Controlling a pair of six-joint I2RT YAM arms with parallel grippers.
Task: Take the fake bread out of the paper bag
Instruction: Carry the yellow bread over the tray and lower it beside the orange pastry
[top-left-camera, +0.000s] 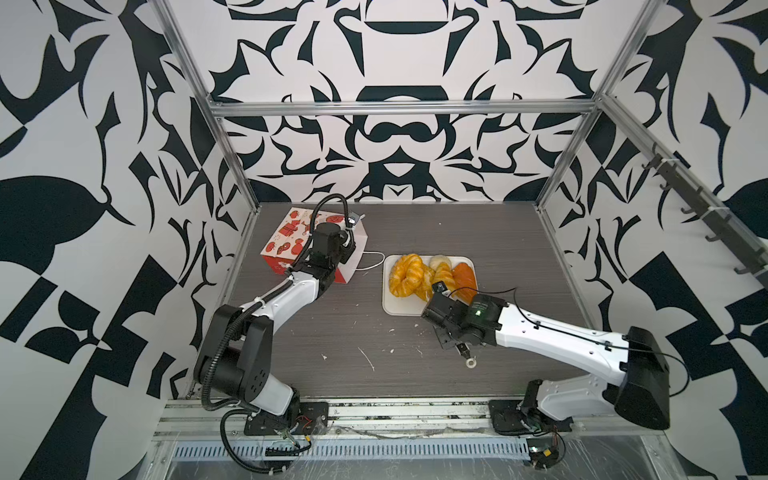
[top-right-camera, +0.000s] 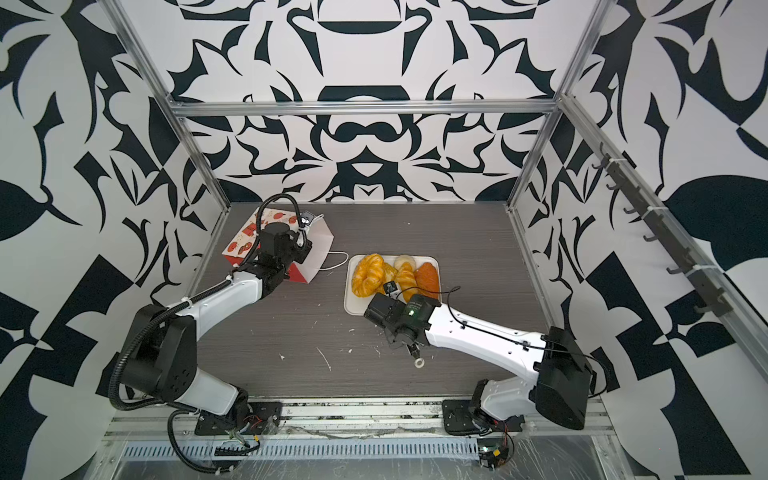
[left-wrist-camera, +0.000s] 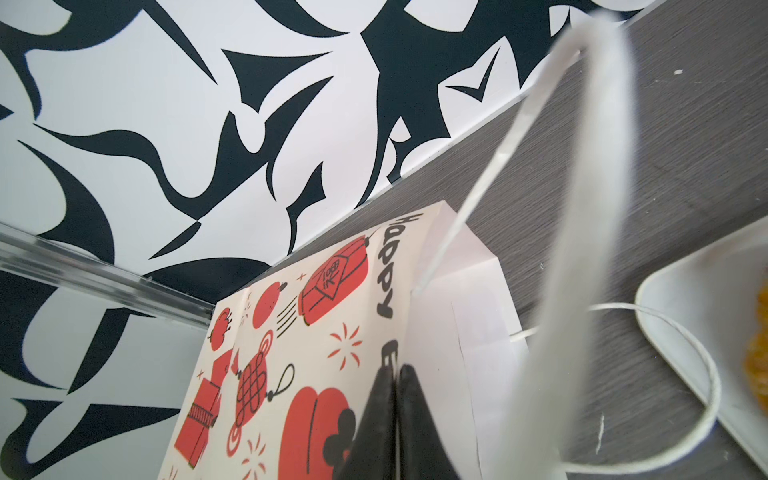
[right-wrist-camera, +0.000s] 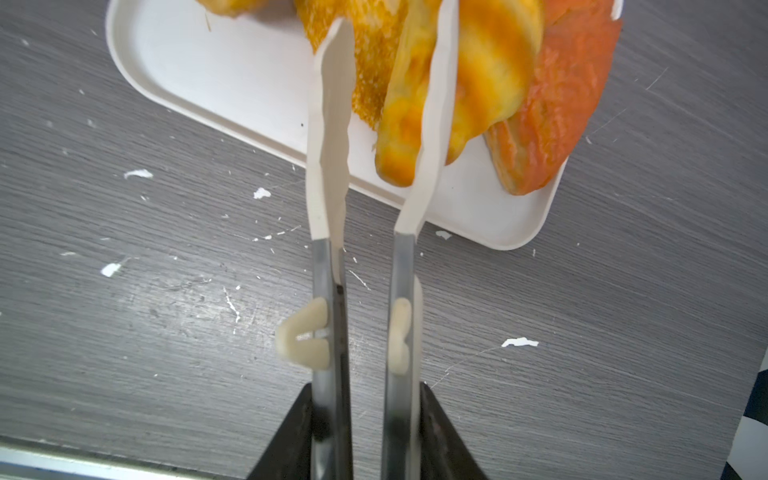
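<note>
The paper bag lies on its side at the back left, its mouth turned toward the tray. My left gripper is shut on the bag's mouth edge. Fake bread lies on the white tray: a twisted ring, a pale bun, a croissant, an orange loaf and a flaky piece. My right gripper is shut on metal tongs. Their white tips stand parted on either side of the croissant's end. The bag's inside is hidden.
A white cord handle loops from the bag toward the tray. White crumbs dot the grey table in front. The ring at the tongs' end hangs low over the table. Metal frame posts edge the table on each side.
</note>
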